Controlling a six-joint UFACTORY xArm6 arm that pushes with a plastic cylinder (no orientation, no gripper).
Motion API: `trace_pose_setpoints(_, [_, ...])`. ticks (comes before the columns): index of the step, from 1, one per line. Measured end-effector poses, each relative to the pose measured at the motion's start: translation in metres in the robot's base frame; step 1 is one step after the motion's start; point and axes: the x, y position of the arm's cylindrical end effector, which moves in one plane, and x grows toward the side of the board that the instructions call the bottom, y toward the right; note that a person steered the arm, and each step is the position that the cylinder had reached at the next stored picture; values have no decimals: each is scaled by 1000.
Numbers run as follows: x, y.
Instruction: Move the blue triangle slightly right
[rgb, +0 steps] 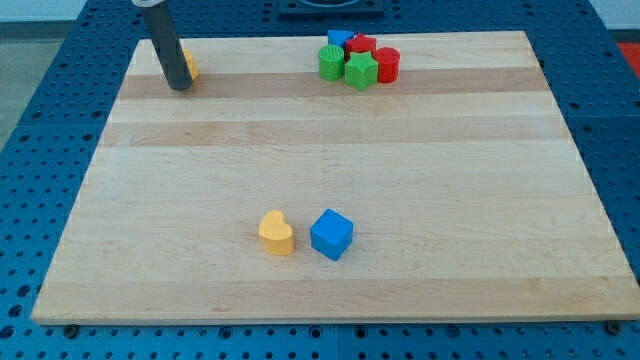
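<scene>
A blue block (339, 39), perhaps the triangle, sits at the back of a cluster near the view's top. It is partly hidden by the blocks in front, so its shape is unclear. The cluster also holds a red block (362, 45), a green block (329, 63), a green star-like block (361, 70) and a red cylinder (388, 64), all touching or nearly so. My tip (180, 88) rests on the board at the view's top left, far left of the cluster. It stands against a yellow block (191, 66) that the rod partly hides.
A yellow heart-shaped block (276, 234) and a blue cube (331, 235) sit side by side near the view's bottom centre. The wooden board (450, 200) lies on a blue perforated table, with its edges on all sides in view.
</scene>
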Motion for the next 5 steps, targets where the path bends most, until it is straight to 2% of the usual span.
trace_pose_setpoints(2, [-26,-2])
trace_pose_setpoints(4, [-15,6])
trace_pose_setpoints(5, [-4,46])
